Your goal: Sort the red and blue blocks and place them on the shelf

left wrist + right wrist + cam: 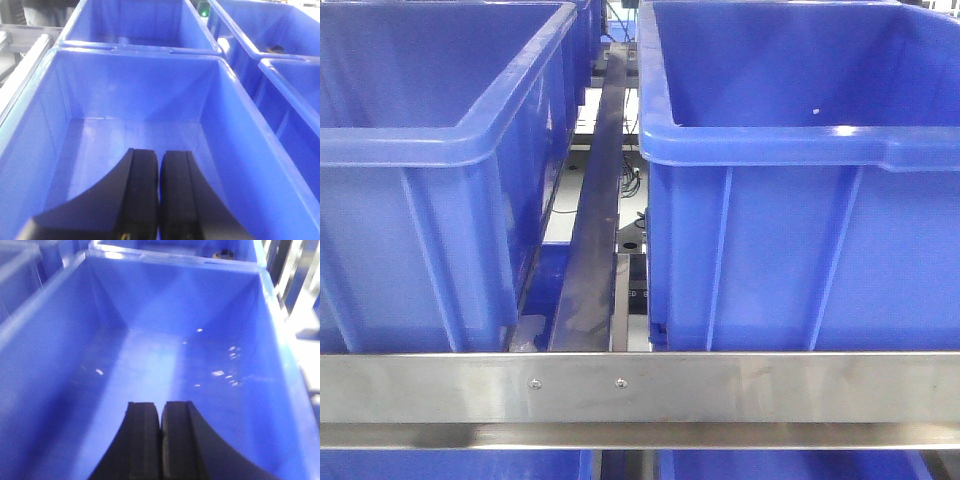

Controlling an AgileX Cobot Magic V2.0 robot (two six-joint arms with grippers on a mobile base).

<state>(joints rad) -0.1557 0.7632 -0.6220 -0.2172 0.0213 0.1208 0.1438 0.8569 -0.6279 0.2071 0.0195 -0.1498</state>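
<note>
Neither the red nor the blue block shows in any view. The shelf's silver steel front rail (pixel 720 385) with two screws crosses the bottom of the front view, and a dark centre rail (pixel 600 200) runs back between two big blue bins. My left gripper (pixel 159 155) is shut with nothing between its black fingers, hovering over the bare floor of a blue bin (pixel 125 135). The right gripper (pixel 161 407) is likewise shut and holds nothing above another blue bin's floor (pixel 165 360).
Left bin (pixel 430 150) and right bin (pixel 800 140) stand on the shelf. More blue bins (pixel 135 25) lie behind and to the right (pixel 295 85) in the left wrist view. Steel framing (pixel 300 285) stands right of the right wrist's bin.
</note>
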